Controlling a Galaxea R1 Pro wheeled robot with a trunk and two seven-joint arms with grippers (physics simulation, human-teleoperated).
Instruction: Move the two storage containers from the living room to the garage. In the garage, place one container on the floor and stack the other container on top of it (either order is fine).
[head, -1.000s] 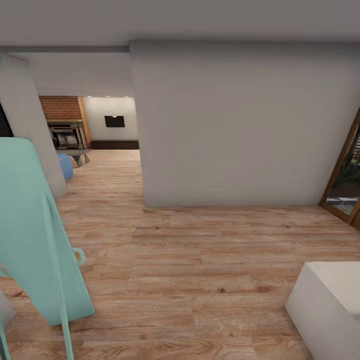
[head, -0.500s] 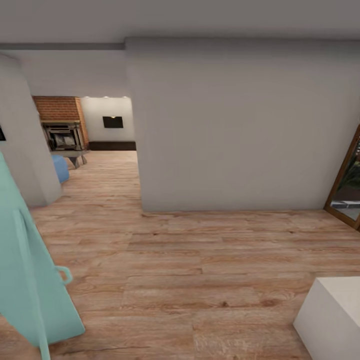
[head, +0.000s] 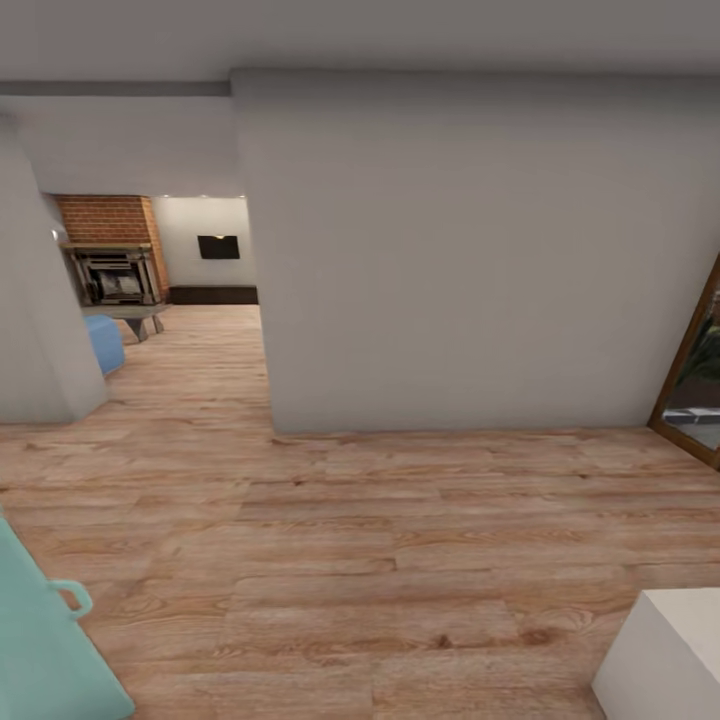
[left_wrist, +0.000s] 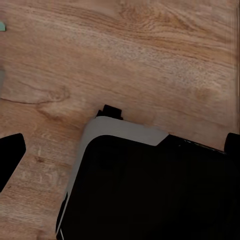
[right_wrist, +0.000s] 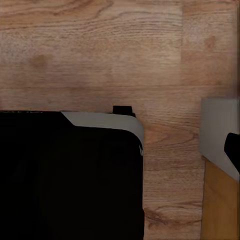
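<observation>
— Wood-plank floor (head: 400, 560) around you; beyond the white wall (head: 460, 250), a brick fireplace (head: 110, 270) in the living room (head: 190, 300).
— Your grippers?
— Can't tell whether they're parted or closed; the wrist views catch your dark base (left_wrist: 150, 190).

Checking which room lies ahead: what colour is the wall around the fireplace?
Red-orange brick, surrounding the dark fireplace; clearest in the head view.
</observation>
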